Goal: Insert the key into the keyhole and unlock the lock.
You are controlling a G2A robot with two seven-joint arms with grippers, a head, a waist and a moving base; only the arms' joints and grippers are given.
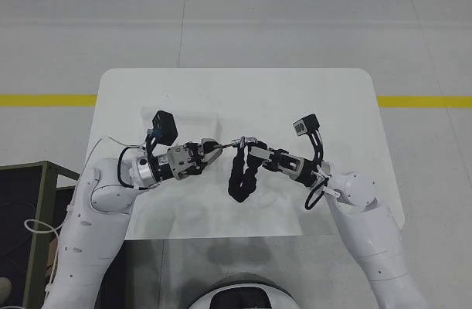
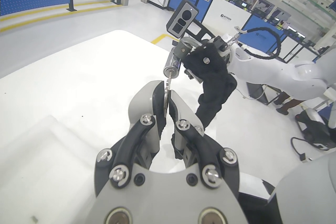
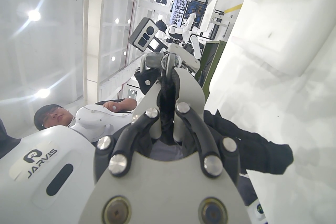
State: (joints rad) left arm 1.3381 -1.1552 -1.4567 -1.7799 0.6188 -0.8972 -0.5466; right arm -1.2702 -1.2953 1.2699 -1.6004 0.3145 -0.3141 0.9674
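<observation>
White table [image 1: 336, 100], green-rimmed bin [image 1: 42, 193] alongside

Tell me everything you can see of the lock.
The lock is a shiny silver metal cylinder with a curved metal shackle at its far end, joined to a black fabric sleeve that hangs toward the white table. It is held above the table, tilted, its keyhole facing the left gripper. The right gripper is shut on the lock at its sleeve, beside the cylinder. The key, pinched in the left jaws, has its blade tip in the keyhole.
</observation>
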